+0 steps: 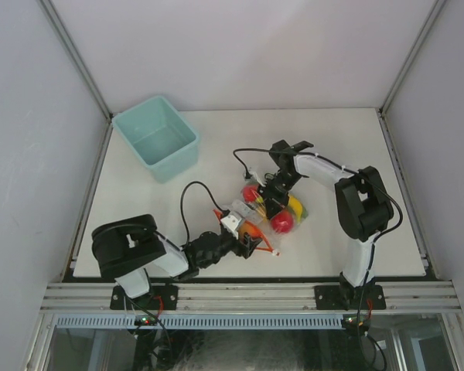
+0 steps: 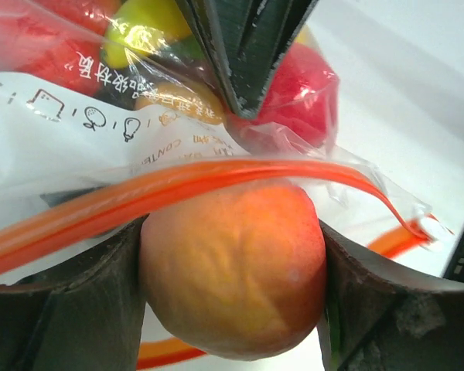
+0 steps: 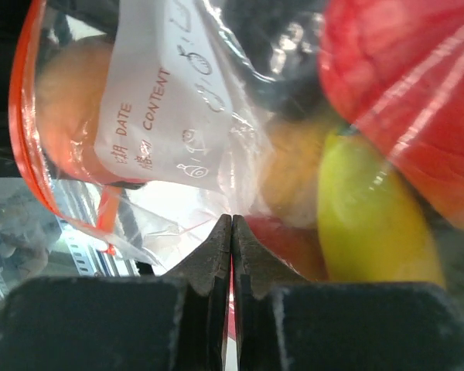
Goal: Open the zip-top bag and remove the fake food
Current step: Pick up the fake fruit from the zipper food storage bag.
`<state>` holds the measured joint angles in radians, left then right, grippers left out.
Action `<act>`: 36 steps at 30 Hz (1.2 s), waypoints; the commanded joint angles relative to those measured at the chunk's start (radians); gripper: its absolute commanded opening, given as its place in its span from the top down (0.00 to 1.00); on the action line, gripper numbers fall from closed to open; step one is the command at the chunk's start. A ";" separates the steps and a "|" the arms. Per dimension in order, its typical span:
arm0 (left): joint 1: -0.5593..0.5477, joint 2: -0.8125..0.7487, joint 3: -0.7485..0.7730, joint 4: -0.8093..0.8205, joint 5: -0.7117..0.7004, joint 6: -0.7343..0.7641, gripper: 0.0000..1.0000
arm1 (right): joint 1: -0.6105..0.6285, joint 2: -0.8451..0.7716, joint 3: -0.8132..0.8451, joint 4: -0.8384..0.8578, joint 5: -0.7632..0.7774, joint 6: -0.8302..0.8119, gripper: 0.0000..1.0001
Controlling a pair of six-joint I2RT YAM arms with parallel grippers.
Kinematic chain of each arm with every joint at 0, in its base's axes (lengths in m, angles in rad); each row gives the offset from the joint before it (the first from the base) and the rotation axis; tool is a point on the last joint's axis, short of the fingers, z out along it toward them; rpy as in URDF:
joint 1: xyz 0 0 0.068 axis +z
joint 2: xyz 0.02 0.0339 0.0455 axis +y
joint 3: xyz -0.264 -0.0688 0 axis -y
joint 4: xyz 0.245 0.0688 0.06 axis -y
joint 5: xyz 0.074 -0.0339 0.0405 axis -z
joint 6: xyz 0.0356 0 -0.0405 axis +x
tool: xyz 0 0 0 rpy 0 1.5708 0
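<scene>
The zip-top bag [image 1: 257, 215] lies at mid-table, clear with a white label [image 3: 158, 100] and an orange-red zip strip [image 2: 178, 185]. Its mouth faces my left gripper [image 1: 249, 241]. My left gripper [image 2: 232, 259] is shut on an orange-yellow peach-like fruit [image 2: 232, 278] that sits in the bag's mouth between the two zip strips. My right gripper [image 1: 270, 209] is shut on the bag's clear film [image 3: 232, 224], just above the rest of the fake food: a red apple [image 3: 402, 100], a yellow piece [image 3: 371, 216] and a dark round piece [image 3: 282, 54]. Its closed fingers [image 2: 247, 54] show in the left wrist view.
A light teal bin [image 1: 155, 137] stands at the back left of the white table [image 1: 371, 147]. Grey walls close in the left, right and back sides. A metal rail [image 1: 247, 297] runs along the near edge by the arm bases.
</scene>
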<state>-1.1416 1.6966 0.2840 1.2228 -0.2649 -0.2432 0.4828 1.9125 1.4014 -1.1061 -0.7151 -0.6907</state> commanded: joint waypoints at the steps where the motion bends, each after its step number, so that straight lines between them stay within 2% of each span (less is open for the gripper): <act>1: 0.000 -0.097 -0.042 -0.042 0.074 -0.152 0.79 | -0.028 -0.052 0.012 0.061 0.015 0.048 1.00; 12: 0.033 -0.311 -0.043 -0.364 0.227 -0.359 0.86 | -0.044 -0.111 0.004 0.035 -0.066 -0.026 1.00; 16: 0.062 -0.381 -0.012 -0.497 0.295 -0.388 0.92 | -0.044 -0.126 0.002 0.035 -0.075 -0.036 1.00; 23: 0.108 -0.425 0.045 -0.726 0.400 -0.395 0.94 | -0.045 -0.145 -0.001 0.025 -0.083 -0.061 1.00; 36: 0.168 -0.557 0.023 -0.814 0.481 -0.409 0.93 | -0.045 -0.162 -0.005 0.019 -0.105 -0.083 1.00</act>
<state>-1.0019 1.1934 0.2798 0.4160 0.1692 -0.6308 0.4400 1.8050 1.3994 -1.0798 -0.7876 -0.7464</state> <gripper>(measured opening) 0.743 0.000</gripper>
